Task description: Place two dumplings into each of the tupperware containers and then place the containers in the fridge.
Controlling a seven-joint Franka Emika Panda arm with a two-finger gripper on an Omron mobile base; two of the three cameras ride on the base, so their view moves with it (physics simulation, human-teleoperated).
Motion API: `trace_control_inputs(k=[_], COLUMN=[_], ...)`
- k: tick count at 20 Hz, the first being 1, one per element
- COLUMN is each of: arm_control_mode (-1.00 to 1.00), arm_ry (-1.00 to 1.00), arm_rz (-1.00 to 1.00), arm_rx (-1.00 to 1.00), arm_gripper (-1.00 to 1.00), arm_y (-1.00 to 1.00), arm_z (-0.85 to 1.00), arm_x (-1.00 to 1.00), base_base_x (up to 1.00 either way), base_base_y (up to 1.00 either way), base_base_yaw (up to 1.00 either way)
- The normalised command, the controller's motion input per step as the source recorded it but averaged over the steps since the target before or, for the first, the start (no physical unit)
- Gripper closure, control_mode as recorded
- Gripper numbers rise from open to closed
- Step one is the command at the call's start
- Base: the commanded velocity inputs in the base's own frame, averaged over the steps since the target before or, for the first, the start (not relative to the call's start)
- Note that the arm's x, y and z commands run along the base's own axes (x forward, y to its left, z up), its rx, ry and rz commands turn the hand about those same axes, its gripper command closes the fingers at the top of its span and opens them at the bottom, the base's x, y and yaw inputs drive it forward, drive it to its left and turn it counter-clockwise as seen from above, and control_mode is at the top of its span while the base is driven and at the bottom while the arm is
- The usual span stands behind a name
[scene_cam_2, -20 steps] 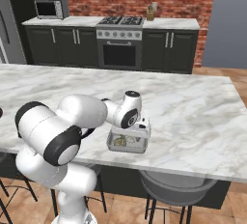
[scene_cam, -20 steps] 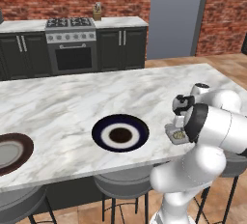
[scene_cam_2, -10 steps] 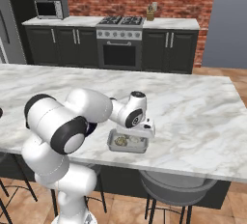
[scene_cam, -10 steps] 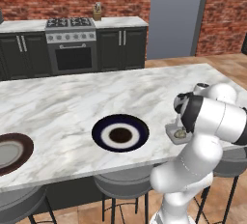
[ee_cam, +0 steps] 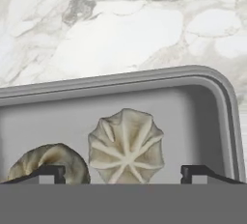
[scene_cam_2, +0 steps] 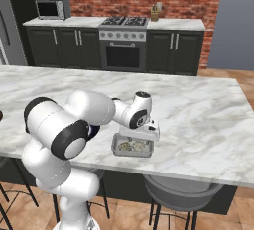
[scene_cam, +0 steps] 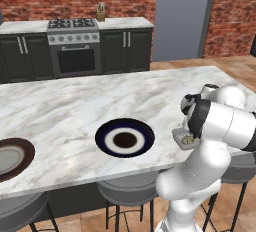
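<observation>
A grey tupperware container (scene_cam_2: 118,148) lies near the counter's front edge, also seen beside the arm (scene_cam: 178,137). Two dumplings (scene_cam_2: 132,146) lie inside it. In the hand view one is a round pleated dumpling (ee_cam: 125,146) and the other a curved dumpling (ee_cam: 47,159), with the container's rim (ee_cam: 144,76) around them. My gripper (scene_cam_2: 144,134) hangs just over the container, pointing down. It (ee_cam: 123,172) is open, and its fingertips (ee_cam: 48,171) stand wide apart, with nothing held between them. The pleated dumpling rests on the container floor between the two tips.
A blue-rimmed plate (scene_cam: 102,137) sits left of the container and a brown-rimmed plate (scene_cam: 27,152) lies at the far left. Stools (scene_cam_2: 181,194) stand under the counter's front edge. The fridge (scene_cam_2: 5,30) shows at the far left, beside dark cabinets and a stove (scene_cam_2: 122,40).
The jaws have spread wider. The hand has shifted slightly over the container, which has stayed where it was.
</observation>
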Motion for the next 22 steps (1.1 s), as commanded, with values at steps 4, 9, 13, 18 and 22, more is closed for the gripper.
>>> trace_control_inputs(k=[4,9,13,18,22], arm_control_mode=[-1.0,-1.0,-1.0,-1.0,-1.0], arm_ry=[-0.01,0.0,0.0,0.0,0.0], arm_rz=[-0.03,-0.03,-0.05,-0.03,-0.02], arm_rx=[-0.01,-0.02,0.0,0.0,0.0], arm_gripper=[-1.0,-1.0,-1.0,-1.0,-1.0], arm_y=[0.47,0.95,0.76,0.32,0.0], arm_z=[0.56,0.07,0.0,-0.03,-0.28], arm_x=[-0.48,0.02,0.27,0.36,0.24], base_base_x=[0.0,0.0,0.0,0.0,0.0], base_base_y=[0.0,0.0,0.0,0.0,0.0], base_base_yaw=[0.0,0.0,0.0,0.0,0.0])
